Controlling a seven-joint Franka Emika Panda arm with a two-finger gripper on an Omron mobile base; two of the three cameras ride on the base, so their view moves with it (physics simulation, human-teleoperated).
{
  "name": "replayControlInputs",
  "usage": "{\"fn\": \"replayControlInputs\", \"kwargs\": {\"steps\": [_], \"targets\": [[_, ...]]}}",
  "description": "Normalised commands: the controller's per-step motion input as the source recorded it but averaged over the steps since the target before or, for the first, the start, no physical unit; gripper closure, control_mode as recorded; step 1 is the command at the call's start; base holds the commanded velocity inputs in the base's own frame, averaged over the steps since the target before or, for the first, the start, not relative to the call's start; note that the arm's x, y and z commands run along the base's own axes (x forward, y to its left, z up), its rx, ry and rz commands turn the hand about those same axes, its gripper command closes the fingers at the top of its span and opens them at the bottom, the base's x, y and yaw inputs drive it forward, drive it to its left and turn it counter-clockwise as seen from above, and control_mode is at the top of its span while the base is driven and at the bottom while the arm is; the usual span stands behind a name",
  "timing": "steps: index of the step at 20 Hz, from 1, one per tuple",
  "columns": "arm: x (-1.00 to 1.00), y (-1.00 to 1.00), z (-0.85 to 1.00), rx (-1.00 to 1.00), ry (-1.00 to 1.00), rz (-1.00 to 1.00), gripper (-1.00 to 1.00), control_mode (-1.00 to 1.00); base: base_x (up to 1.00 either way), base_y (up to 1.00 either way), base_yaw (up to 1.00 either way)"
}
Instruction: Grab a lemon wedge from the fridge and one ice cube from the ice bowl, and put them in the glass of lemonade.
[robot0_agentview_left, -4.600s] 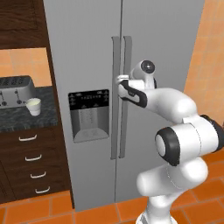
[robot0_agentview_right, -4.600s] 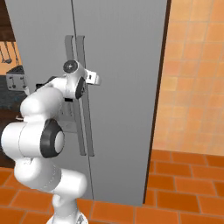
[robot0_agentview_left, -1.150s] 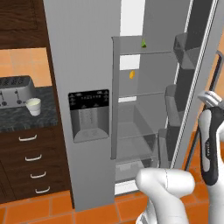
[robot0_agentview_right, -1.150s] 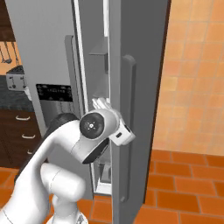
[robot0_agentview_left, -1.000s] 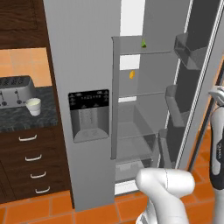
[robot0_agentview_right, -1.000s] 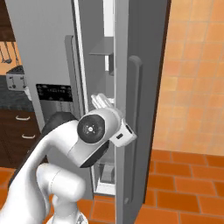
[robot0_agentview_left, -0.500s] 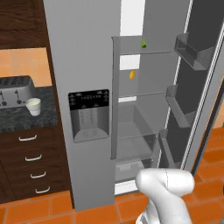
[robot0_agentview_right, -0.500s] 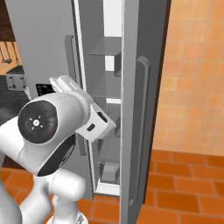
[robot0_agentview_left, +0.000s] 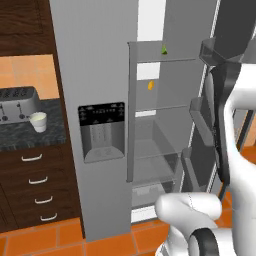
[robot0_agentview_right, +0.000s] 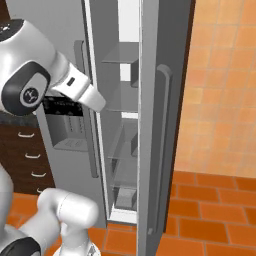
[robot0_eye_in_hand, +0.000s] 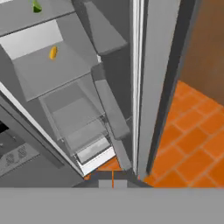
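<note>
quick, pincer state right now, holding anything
Pincer: closed and empty, pointing past the edge of the open fridge door.

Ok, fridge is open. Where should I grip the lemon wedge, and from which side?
Probably across the lemon wedge itself, with the jaws straddling it, since it is tiny and sits alone on a shelf. Come in level from the open front of the fridge, below the shelf above.
</note>
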Motion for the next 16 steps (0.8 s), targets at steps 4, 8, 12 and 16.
{"fn": "replayControlInputs", "kwargs": {"steps": [4, 8, 12, 16], "targets": [[0.69, 0.01, -0.61, -0.06, 0.14, -0.01, 1.0, -1.0, 0.0, 0.0, 0.0], [0.82, 0.13, -0.41, -0.11, -0.01, 0.0, -1.0, -1.0, 0.0, 0.0, 0.0], [0.51, 0.04, 0.17, -0.32, 0.12, 0.0, -1.0, -1.0, 0.0, 0.0, 0.0], [0.34, 0.0, -0.22, -0.44, 0.0, -0.02, -1.0, -1.0, 0.0, 0.0, 0.0]]}}
